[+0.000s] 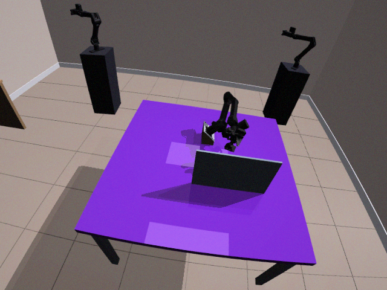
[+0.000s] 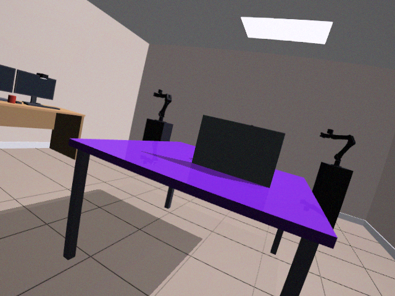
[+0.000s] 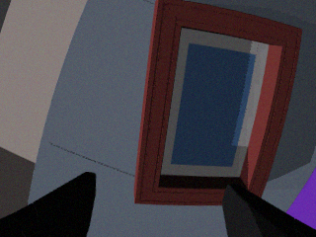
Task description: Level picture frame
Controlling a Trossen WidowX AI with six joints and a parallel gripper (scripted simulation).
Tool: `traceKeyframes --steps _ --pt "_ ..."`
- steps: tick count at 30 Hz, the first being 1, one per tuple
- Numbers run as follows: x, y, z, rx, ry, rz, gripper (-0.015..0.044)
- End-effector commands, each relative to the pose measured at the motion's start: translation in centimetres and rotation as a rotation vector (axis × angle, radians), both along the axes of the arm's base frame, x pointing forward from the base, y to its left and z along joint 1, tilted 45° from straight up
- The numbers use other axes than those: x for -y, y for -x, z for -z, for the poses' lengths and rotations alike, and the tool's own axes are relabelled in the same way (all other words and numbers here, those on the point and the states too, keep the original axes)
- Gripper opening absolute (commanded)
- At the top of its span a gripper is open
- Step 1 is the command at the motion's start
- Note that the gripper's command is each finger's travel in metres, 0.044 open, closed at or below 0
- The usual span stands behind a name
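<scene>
The picture frame [image 3: 148, 138] has a red-brown border around a blue picture. It shows only in the wrist view, right of centre, on the grey-blue face of the upright board [image 3: 94, 99] [image 1: 234, 171] [image 2: 237, 149]. Its edges are not parallel to the board's left edge or thin seam, so it looks crooked. The screw and notched strip are hidden. My gripper [image 3: 160, 182] [image 1: 234, 144] is open and empty. Its fingertips are near the frame's lower edge, the right one overlapping the lower right corner in view; the left one is outside the frame. Contact cannot be told.
The board stands on the purple table [image 1: 118, 199] [image 2: 108, 149], its back toward the top and exterior views. A small wedge-shaped bracket [image 1: 206, 137] is beside my arm. Two other arms stand on black pedestals [image 1: 101, 81] [image 1: 286, 93] beyond the table.
</scene>
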State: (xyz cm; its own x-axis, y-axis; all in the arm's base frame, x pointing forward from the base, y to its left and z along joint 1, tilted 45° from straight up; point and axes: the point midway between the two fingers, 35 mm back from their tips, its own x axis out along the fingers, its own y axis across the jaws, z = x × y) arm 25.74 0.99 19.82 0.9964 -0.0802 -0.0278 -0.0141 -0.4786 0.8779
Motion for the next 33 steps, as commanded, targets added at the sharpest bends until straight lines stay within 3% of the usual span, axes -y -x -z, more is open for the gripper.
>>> traceKeyframes --steps 1,13,27,33 --pt "0.0 -0.1 0.2 -0.001 -0.002 0.003 0.0260" --pt "-0.2 -0.2 0.0 -0.001 -0.002 0.003 0.0260" --pt "0.4 -7.6 0.2 0.002 -0.001 0.003 0.0260" --pt "0.5 -7.9 0.3 0.002 -0.001 0.003 0.0260"
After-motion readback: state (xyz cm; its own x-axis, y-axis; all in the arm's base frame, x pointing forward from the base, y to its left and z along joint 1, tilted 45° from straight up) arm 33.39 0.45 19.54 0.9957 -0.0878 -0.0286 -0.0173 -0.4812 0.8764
